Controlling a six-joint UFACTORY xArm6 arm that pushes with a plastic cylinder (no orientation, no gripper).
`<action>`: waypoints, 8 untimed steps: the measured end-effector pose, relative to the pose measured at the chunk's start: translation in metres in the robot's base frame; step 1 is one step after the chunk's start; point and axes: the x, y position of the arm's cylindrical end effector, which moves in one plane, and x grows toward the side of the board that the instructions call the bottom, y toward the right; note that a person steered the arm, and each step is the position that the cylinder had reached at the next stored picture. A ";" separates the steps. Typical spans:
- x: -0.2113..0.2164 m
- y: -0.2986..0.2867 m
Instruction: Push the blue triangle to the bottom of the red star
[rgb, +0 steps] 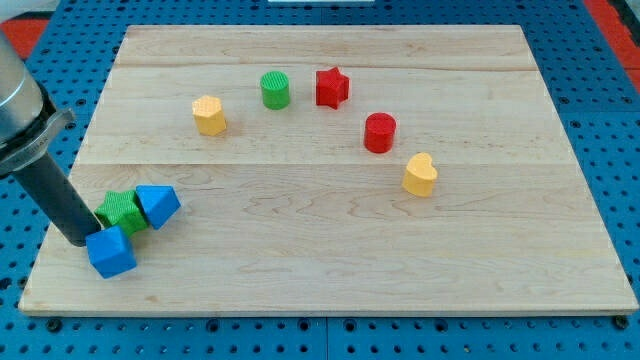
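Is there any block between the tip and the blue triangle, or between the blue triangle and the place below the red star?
Yes: the green block sits between my tip and the blue triangle. From there to the red star, nothing visible.

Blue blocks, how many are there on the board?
2. The blue triangle sits near the view's left edge, touching the green block. The blue cube lies just below, right by my tip. None look hidden.

My tip (78, 240) low, rod upright.
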 end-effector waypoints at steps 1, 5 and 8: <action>-0.001 0.039; -0.076 0.033; -0.026 0.192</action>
